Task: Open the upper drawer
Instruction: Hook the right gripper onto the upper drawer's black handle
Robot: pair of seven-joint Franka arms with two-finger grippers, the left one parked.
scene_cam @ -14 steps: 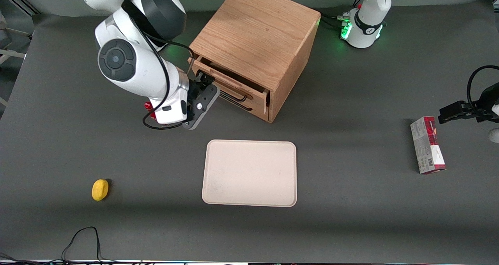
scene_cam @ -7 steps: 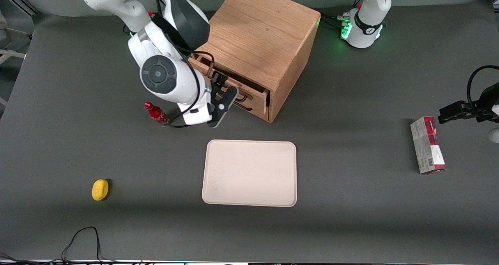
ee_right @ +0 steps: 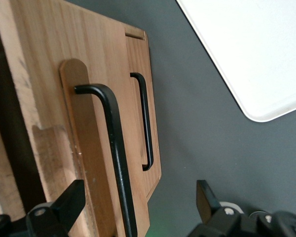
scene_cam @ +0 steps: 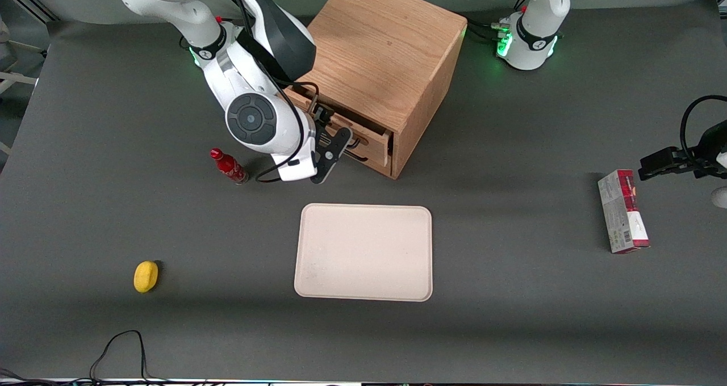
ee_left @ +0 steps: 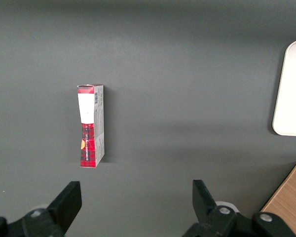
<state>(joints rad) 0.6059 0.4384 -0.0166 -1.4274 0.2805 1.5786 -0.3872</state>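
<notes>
Upper drawer (scene_cam: 346, 126): topmost of the two in the wooden cabinet (scene_cam: 377, 51), upper centre of the front view. It already stands slightly proud of the carcass, with a dark gap showing along its top edge. Its black wire handle (ee_right: 116, 148) runs lengthwise between the gripper's spread fingers in the right wrist view; the lower drawer (ee_right: 143, 123) with its own handle lies just beside it.

Gripper (scene_cam: 328, 141): right at the drawer front, just left of centre in the front view. Jaws parted, nothing gripped; the handle is straddled, not pinched.

Judgement for you: close squarely on the upper bar near mid-length, not the lower one. Then pull straight out along the drawer's slide axis, which runs diagonally toward the tray (scene_cam: 363, 252). An off-axis pull may rack the drawer or drag the cabinet.

Also present: red bottle (scene_cam: 228, 166) near the arm, so watch your elbow.
</notes>
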